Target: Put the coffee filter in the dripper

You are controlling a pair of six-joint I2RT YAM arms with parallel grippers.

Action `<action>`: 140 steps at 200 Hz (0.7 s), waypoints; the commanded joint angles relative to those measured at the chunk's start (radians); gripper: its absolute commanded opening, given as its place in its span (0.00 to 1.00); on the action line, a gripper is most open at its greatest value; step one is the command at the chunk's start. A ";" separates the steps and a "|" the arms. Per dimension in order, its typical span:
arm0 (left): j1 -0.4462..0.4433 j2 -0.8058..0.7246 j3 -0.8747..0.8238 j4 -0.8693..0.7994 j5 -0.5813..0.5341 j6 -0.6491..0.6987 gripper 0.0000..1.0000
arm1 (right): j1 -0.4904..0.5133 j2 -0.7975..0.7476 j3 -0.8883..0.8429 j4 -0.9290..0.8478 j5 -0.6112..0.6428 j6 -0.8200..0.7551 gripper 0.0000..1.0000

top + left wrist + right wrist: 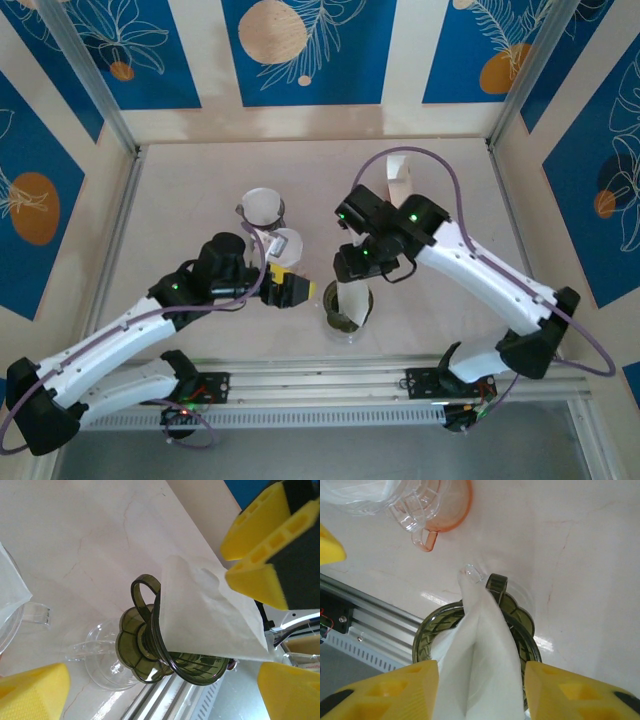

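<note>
My right jaws stand partly open, with the paper filter [480, 655] loose between them. The filter stands tilted in the green dripper [426, 636], which sits on a clear glass [100, 665] on the tabletop [580, 555]. My left jaws gape wide and empty just beside the dripper.

Filter [480, 655] seemingly seated in dripper [423, 634]

Coffee filter [480, 650] cut off by the right wrist view's bottom edge, rim of the green dripper [422, 630] partly hidden behind it, clear glass vessel [37, 615] cropped at the left wrist view's left edge
</note>
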 commanded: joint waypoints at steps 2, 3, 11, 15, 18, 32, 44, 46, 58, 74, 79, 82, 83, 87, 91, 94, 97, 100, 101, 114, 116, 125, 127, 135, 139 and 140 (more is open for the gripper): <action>-0.008 0.018 0.027 0.037 0.024 -0.015 0.96 | 0.022 -0.076 -0.078 0.079 0.054 0.056 0.54; -0.008 0.019 0.028 0.037 0.025 -0.016 0.96 | 0.022 -0.080 -0.082 0.080 0.055 0.059 0.54; -0.009 0.024 0.030 0.035 0.024 -0.016 0.96 | 0.027 -0.107 -0.109 0.087 0.074 0.081 0.55; -0.010 0.026 0.030 0.036 0.025 -0.017 0.96 | 0.029 -0.121 -0.123 0.091 0.080 0.093 0.55; -0.011 0.026 0.030 0.036 0.024 -0.016 0.96 | 0.028 -0.131 -0.133 0.093 0.085 0.100 0.55; -0.012 0.030 0.030 0.038 0.019 -0.018 0.96 | 0.028 -0.188 -0.177 0.101 0.105 0.147 0.55; -0.012 0.031 0.029 0.038 0.014 -0.018 0.96 | 0.028 -0.239 -0.212 0.107 0.121 0.186 0.55; -0.012 0.030 0.029 0.037 0.015 -0.018 0.96 | 0.027 -0.246 -0.218 0.107 0.123 0.193 0.55; -0.014 0.032 0.030 0.039 0.010 -0.018 0.96 | 0.021 -0.293 -0.253 0.120 0.117 0.222 0.55; -0.015 0.034 0.033 0.039 0.005 -0.017 0.96 | 0.008 -0.337 -0.301 0.146 0.075 0.250 0.54; -0.016 0.034 0.035 0.037 0.004 -0.016 0.96 | 0.005 -0.346 -0.316 0.155 0.060 0.258 0.53; -0.016 0.036 0.036 0.037 0.002 -0.014 0.96 | 0.002 -0.350 -0.324 0.159 0.052 0.262 0.53; -0.016 0.036 0.037 0.037 0.002 -0.013 0.96 | 0.003 -0.352 -0.327 0.161 0.049 0.264 0.53; -0.016 0.037 0.039 0.036 0.002 -0.012 0.96 | 0.001 -0.355 -0.336 0.165 0.040 0.270 0.53; -0.016 0.038 0.039 0.035 0.001 -0.012 0.96 | 0.001 -0.359 -0.344 0.170 0.032 0.278 0.53; -0.016 0.040 0.040 0.033 0.001 -0.012 0.96 | 0.001 -0.363 -0.349 0.175 0.023 0.281 0.53; -0.016 0.041 0.041 0.032 0.001 -0.012 0.96 | 0.001 -0.365 -0.357 0.181 0.016 0.284 0.53; -0.016 0.041 0.042 0.033 0.001 -0.011 0.96 | 0.001 -0.368 -0.363 0.186 0.011 0.287 0.52; -0.016 0.041 0.042 0.034 0.001 -0.011 0.96 | 0.001 -0.368 -0.365 0.187 0.009 0.288 0.52; -0.016 0.044 0.044 0.029 -0.001 -0.012 0.96 | 0.001 -0.378 -0.385 0.200 -0.013 0.304 0.51; -0.016 0.045 0.044 0.030 -0.002 -0.011 0.96 | 0.001 -0.378 -0.388 0.202 -0.014 0.306 0.50; -0.016 0.046 0.042 0.030 -0.004 -0.011 0.96 | 0.001 -0.382 -0.401 0.205 -0.021 0.315 0.48; -0.016 0.046 0.041 0.031 -0.004 -0.012 0.96 | 0.000 -0.382 -0.404 0.205 -0.022 0.317 0.48; -0.016 0.047 0.041 0.033 -0.005 -0.012 0.96 | 0.000 -0.384 -0.414 0.209 -0.032 0.321 0.47; -0.016 0.047 0.041 0.033 -0.005 -0.013 0.96 | 0.001 -0.385 -0.419 0.214 -0.036 0.322 0.46; -0.017 0.046 0.041 0.033 -0.005 -0.014 0.96 | 0.000 -0.385 -0.421 0.215 -0.037 0.321 0.46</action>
